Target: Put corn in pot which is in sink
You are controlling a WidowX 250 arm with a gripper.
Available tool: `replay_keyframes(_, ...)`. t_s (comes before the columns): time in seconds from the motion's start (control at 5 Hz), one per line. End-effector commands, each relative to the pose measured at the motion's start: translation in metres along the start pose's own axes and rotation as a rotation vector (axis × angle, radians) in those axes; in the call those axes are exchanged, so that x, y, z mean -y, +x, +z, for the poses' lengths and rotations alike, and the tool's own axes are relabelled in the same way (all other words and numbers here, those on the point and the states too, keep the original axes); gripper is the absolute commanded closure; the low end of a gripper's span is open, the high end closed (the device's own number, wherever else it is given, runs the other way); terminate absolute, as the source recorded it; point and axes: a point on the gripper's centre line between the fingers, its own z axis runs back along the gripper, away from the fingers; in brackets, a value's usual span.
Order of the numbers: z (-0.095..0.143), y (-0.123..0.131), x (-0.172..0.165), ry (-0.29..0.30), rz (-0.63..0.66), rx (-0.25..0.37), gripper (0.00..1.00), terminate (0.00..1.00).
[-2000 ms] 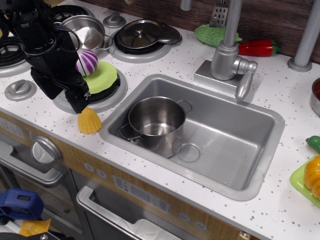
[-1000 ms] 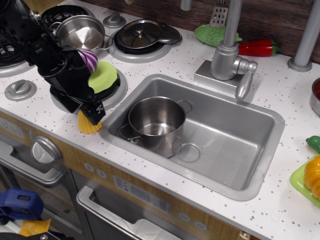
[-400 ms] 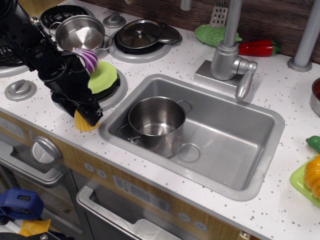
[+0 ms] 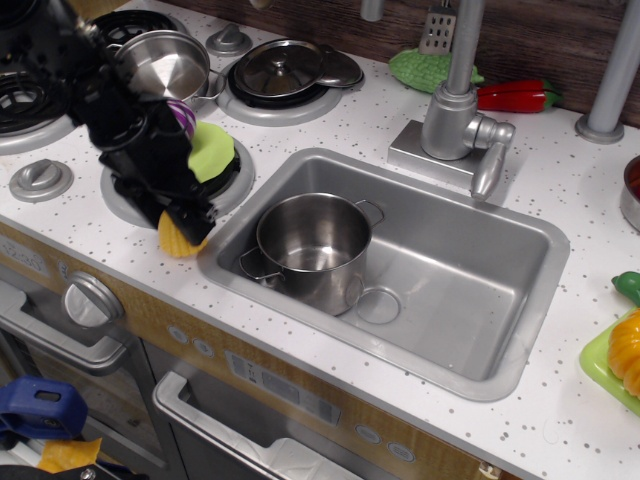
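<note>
Observation.image looks down on a toy kitchen counter, white with dark speckles, from the front. My claw (image 4: 185, 225) is a bulky black gripper, lowered at the counter's front edge just left of the sink (image 4: 520, 260), a grey rectangular basin. The corn (image 4: 172, 238), a small yellow ribbed dome, sits on the counter right under my fingertips, mostly hidden by them; only its left and lower edge shows. My fingers appear to straddle it, but I cannot tell whether they are clenched on it or only hovering around it.

The pot (image 4: 312, 248), deep shiny steel with two loop handles, stands upright and empty in the sink's left half, near the corn.

I judge the corn to be light, hard plastic, stiff and not fragile. Its rounded top is probably slippery, so the wider lower sides, across the ribs, look like the best place to pinch. A green plate (image 4: 212, 152) lies just behind my claw.
</note>
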Motion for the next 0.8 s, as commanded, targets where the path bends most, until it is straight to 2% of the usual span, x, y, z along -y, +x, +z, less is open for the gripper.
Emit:
replay_keyframes(0.0, 0.025, 0.033, 0.023, 0.061, -0.022, 0.076, 1.0, 0.0)
replay_keyframes(0.4, 0.012, 0.072, 0.057, 0.025, 0.027, 0.134, 1.0, 0.0)
replay_keyframes(0.6, -0.005, 0.082, 0.065, -0.016, 0.024, 0.199, 1.0, 0.0)
